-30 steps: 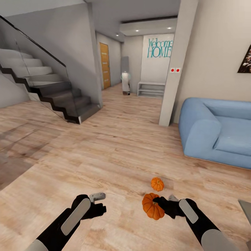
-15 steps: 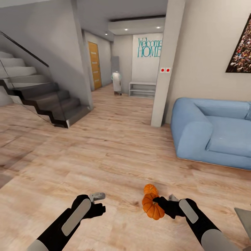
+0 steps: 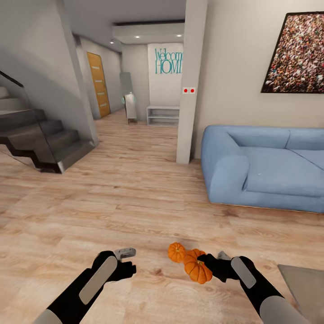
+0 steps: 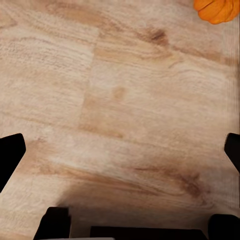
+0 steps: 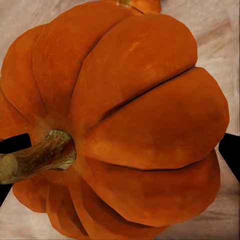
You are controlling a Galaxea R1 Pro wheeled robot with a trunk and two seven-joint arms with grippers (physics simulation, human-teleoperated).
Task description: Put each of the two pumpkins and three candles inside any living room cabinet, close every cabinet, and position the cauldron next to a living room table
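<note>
My right gripper (image 3: 208, 265) is shut on a ribbed orange pumpkin (image 3: 198, 271), held just above the wooden floor. In the right wrist view this pumpkin (image 5: 125, 125) sits between the dark fingertips (image 5: 12, 145) with its stem pointing sideways. The second pumpkin (image 3: 176, 252) lies on the floor just left of the held one, and its edge also appears in the left wrist view (image 4: 217, 10). My left gripper (image 3: 127, 261) hangs open over bare floor, with nothing between its fingers (image 4: 10, 155). The candles, cabinet and cauldron are out of view.
A blue sofa (image 3: 252, 171) stands ahead on the right, against the wall under a framed picture (image 3: 294, 54). A white pillar (image 3: 191, 90) rises beside the sofa's left end. Dark stairs (image 3: 40, 139) are at the left. A grey flat corner (image 3: 306, 283) shows at lower right.
The camera has turned right, so the stairs slid left and more of the sofa and picture came into view. The floor pumpkin now appears left of the held one. Both arms keep their pose.
</note>
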